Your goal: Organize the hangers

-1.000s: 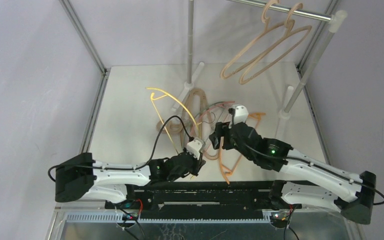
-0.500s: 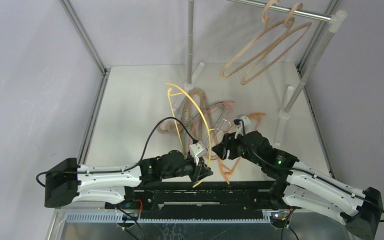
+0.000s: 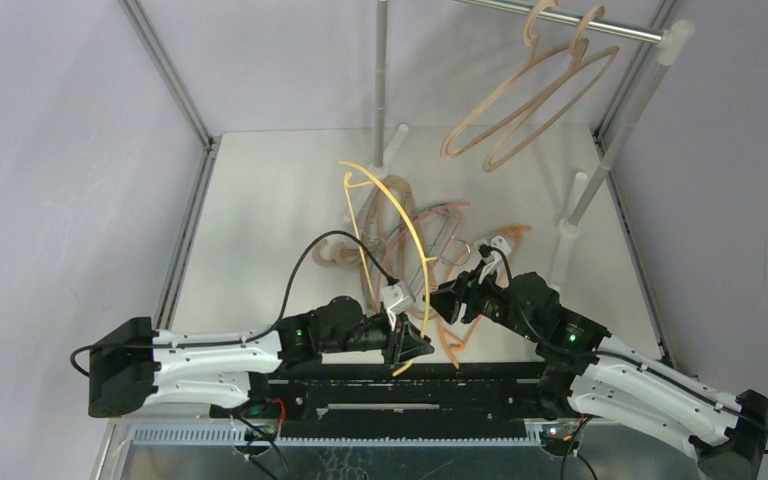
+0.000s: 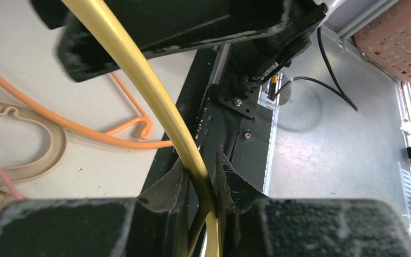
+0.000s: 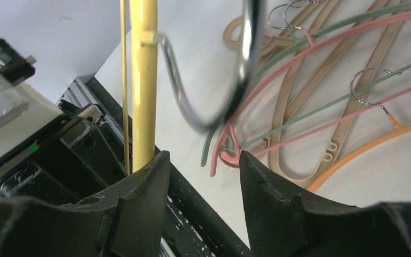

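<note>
Centre frame, the left pincer (image 4: 199,166) grips a yellow hanger (image 5: 143,80) by its bar, holding it raised over the table (image 3: 260,200). The right pincer (image 5: 203,158) waits open just beside it, fingers apart beneath the hanger's metal hook (image 5: 214,115). A heap of hangers (image 3: 438,228) lies behind; two beige hangers (image 3: 535,90) hang on the rail (image 3: 600,27), upper right

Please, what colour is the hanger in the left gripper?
The hanger is yellow, clearest in the left wrist view.
</note>
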`<state>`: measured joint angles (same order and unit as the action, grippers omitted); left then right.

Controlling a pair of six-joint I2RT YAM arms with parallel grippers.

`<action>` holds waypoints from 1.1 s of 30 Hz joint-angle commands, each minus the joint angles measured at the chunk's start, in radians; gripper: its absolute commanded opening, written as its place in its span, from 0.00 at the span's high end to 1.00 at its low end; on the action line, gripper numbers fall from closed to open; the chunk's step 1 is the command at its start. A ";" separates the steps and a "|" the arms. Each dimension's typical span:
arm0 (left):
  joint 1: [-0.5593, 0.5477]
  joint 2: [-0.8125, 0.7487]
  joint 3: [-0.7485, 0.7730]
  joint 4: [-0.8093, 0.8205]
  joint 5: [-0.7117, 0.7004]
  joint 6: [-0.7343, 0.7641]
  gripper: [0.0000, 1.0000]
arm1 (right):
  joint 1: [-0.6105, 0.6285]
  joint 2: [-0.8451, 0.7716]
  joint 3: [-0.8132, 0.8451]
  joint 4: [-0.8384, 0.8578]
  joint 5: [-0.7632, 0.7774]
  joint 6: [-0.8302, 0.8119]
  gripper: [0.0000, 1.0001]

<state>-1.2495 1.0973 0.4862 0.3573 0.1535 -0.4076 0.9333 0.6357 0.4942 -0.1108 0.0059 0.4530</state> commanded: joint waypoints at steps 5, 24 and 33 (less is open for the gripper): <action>0.118 -0.090 -0.034 0.031 0.024 0.034 1.00 | 0.022 -0.069 0.007 -0.088 0.130 -0.018 0.40; 0.143 -0.007 -0.026 0.115 0.158 0.010 1.00 | 0.003 0.095 -0.008 0.279 -0.089 -0.056 0.38; 0.142 0.020 -0.026 0.158 0.220 0.003 1.00 | -0.030 0.178 0.013 0.348 -0.146 -0.043 0.95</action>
<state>-1.1110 1.1122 0.4538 0.4221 0.3332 -0.4030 0.9173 0.7952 0.4831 0.1616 -0.1101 0.4229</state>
